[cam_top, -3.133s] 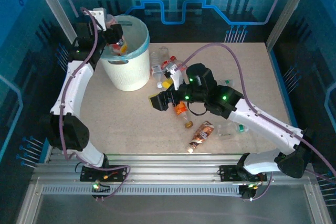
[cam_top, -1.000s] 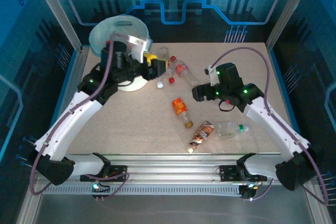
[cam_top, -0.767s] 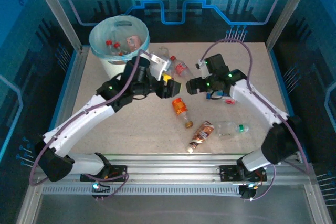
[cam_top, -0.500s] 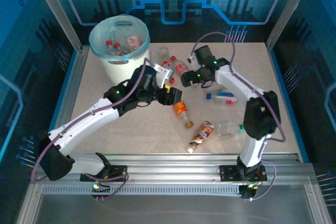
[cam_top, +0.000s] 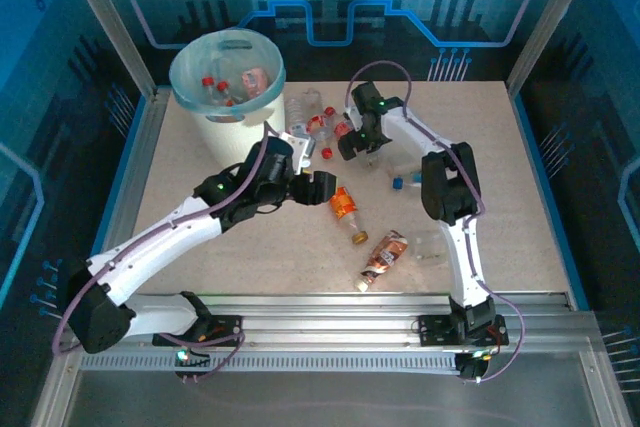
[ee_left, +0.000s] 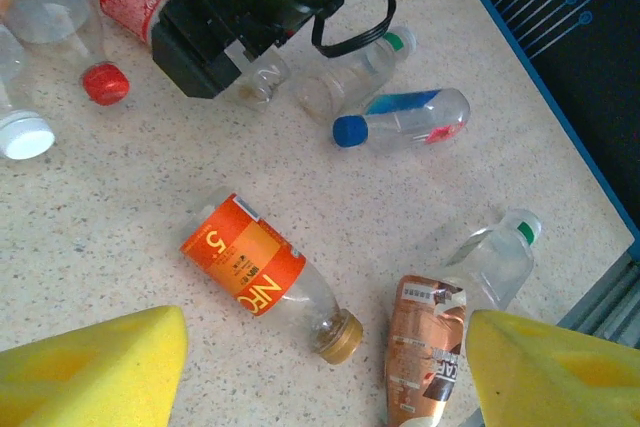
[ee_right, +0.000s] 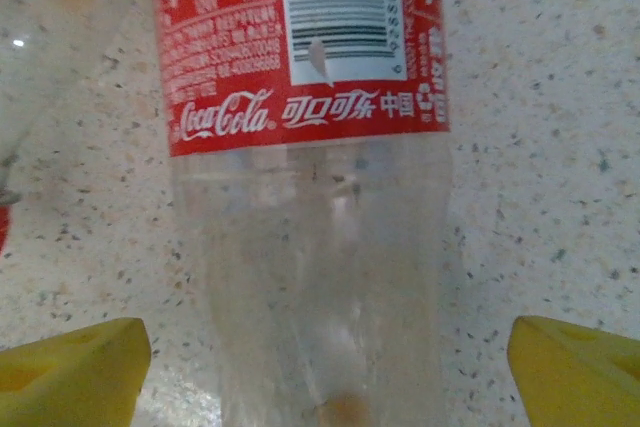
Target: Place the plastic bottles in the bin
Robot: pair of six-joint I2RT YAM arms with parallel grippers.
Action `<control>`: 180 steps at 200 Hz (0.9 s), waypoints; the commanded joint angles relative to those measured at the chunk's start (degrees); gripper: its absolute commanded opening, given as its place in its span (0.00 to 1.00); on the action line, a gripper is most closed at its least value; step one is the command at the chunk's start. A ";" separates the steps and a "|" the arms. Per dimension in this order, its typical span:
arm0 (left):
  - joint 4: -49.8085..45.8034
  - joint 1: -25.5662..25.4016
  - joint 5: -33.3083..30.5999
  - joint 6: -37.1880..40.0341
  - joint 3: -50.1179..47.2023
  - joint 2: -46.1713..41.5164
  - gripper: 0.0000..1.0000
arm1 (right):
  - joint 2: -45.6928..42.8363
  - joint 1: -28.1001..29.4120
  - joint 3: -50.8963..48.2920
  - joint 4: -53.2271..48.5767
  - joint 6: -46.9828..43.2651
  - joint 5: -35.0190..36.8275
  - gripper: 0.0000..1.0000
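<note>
The bin, a white bucket with a light-blue liner, stands at the back left with several red-capped bottles inside. My left gripper hangs open above an orange-labelled bottle lying on the table. A brown-labelled bottle lies beside its right pad. My right gripper is open and low over a lying red-labelled bottle. That bottle's clear base sits between the yellow pads, which stand apart from its sides.
More red-labelled bottles and loose-looking red and white caps lie between the bin and the right gripper. A blue-capped bottle and a green-capped clear bottle lie further right. The table's right edge is close.
My left gripper swung away from the bin and forward to above the orange-labelled bottle, opening wider. My right gripper travelled right across the table to the red-labelled bottle.
</note>
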 commanded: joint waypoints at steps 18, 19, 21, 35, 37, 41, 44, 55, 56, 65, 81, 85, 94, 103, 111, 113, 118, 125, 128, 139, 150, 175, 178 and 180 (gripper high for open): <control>-0.32 -0.33 -2.71 -0.81 -0.88 -2.63 0.75 | 1.30 -0.64 2.22 -4.60 -2.14 -3.43 0.80; -0.34 -0.36 -2.77 -0.76 -0.96 -2.64 0.75 | 1.21 -0.63 2.16 -4.60 -2.18 -3.43 0.79; -0.34 -0.31 -2.70 -0.72 -0.95 -2.75 0.75 | 1.12 -0.65 2.06 -4.67 -2.14 -3.49 0.78; -0.37 -0.30 -2.79 -0.79 -1.03 -3.10 0.75 | -0.12 -0.72 1.14 -4.62 -2.02 -3.23 0.72; -0.40 -0.29 -2.82 -0.79 -1.04 -3.22 0.75 | -0.12 -0.71 0.88 -4.54 -1.97 -3.16 0.72; -0.41 -0.32 -2.81 -0.84 -1.04 -3.31 0.75 | -1.39 -0.76 0.49 -4.47 -2.03 -3.02 0.69; -0.40 -0.34 -2.82 -0.80 -1.11 -3.41 0.75 | -2.04 -0.84 0.18 -4.39 -1.97 -2.99 0.68; -0.30 -0.36 -2.90 -0.71 -1.13 -3.66 0.75 | -3.81 -1.08 -1.08 -4.15 -1.54 -2.90 0.65; -0.32 -0.37 -2.91 -0.71 -1.13 -3.68 0.75 | -4.03 -1.12 -1.20 -4.11 -1.53 -2.90 0.65; -0.18 -0.30 -3.09 -0.63 -1.13 -3.86 0.75 | -5.81 -1.27 -2.70 -3.61 -1.28 -3.29 0.62; 0.07 -0.30 -3.21 -0.56 -0.80 -4.13 0.75 | -9.29 -1.52 -5.86 -2.31 -0.45 -3.76 0.60; 0.13 -0.29 -3.19 -0.60 -0.84 -4.22 0.75 | -10.03 -1.52 -6.75 -1.89 -0.30 -3.78 0.59; 0.22 -0.30 -3.23 -0.56 -0.52 -4.27 0.75 | -12.19 -1.59 -8.66 -1.01 0.22 -3.86 0.59; 0.37 -0.34 -3.15 -0.53 -0.34 -4.27 0.76 | -14.10 -1.59 -10.52 -0.25 0.76 -4.16 0.58; 0.42 -0.31 -3.25 -0.63 -0.20 -4.30 0.76 | -15.89 -1.61 -12.06 0.54 1.22 -4.37 0.58; 0.50 -0.36 -3.26 -0.66 -0.17 -4.38 0.76 | -16.30 -1.59 -12.53 0.80 1.26 -4.50 0.58; 0.62 -0.37 -3.38 -0.79 -0.16 -4.40 0.76 | -17.34 -1.56 -13.56 1.29 1.43 -4.65 0.57; 0.75 -0.30 -3.46 -0.97 -0.16 -4.34 0.76 | -18.98 -1.59 -15.01 1.92 1.78 -5.03 0.57; 0.79 -0.29 -3.49 -1.03 -0.08 -4.39 0.76 | -19.66 -1.59 -15.54 2.17 1.92 -5.01 0.57; 1.10 -0.30 -3.59 -1.32 -0.01 -4.47 0.76 | -21.95 -1.68 -17.50 3.04 2.59 -5.00 0.55; 1.45 -0.30 -3.70 -1.53 0.09 -4.53 0.76 | -24.51 -1.68 -19.51 4.05 3.31 -5.09 0.54; 2.36 -0.35 -4.89 -1.94 0.50 -4.52 0.76 | -30.84 -1.85 -24.78 6.87 5.15 -6.07 0.52; 2.52 -0.30 -5.06 -1.94 0.54 -4.54 0.76 | -31.66 -1.85 -25.53 7.33 5.52 -6.19 0.52; 2.63 -0.34 -5.19 -1.94 0.54 -4.54 0.76 | -32.26 -1.85 -26.09 7.59 5.76 -6.34 0.51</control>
